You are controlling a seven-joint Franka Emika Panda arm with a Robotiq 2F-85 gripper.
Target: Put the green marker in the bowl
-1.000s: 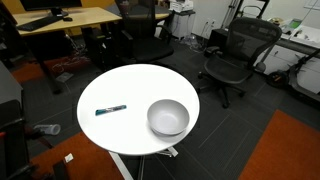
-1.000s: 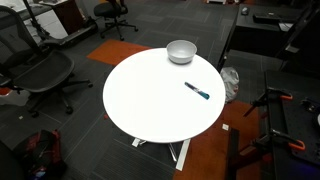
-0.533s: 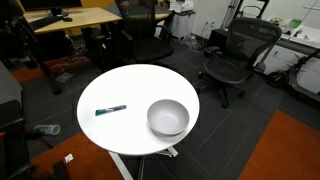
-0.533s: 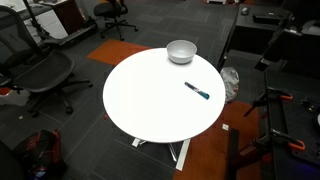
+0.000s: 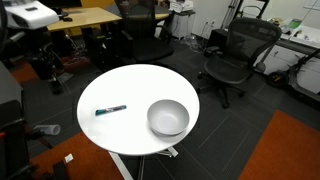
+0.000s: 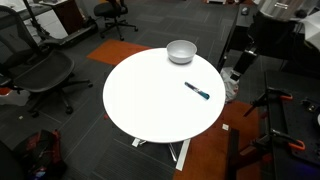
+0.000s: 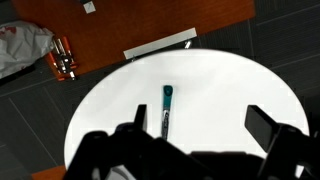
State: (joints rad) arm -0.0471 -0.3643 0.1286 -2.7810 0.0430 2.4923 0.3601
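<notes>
The green marker lies flat on the round white table, to the side of the grey-white bowl. In an exterior view the marker lies near the table's edge, with the bowl at the far rim. In the wrist view the marker lies lengthwise just inside the left finger. My gripper is open and empty, high above the table. In an exterior view the gripper hangs beyond the table's edge, apart from the marker. The bowl is partly in the wrist view, at the bottom left.
Black office chairs stand around the table. A wooden desk is at the back. Orange carpet lies beside the table, and a tripod stand is close to the table's edge. A brown floor panel lies beyond the table.
The arm has come into both exterior views, moving in toward the table's edge near the marker. Marker and bowl have not moved.
</notes>
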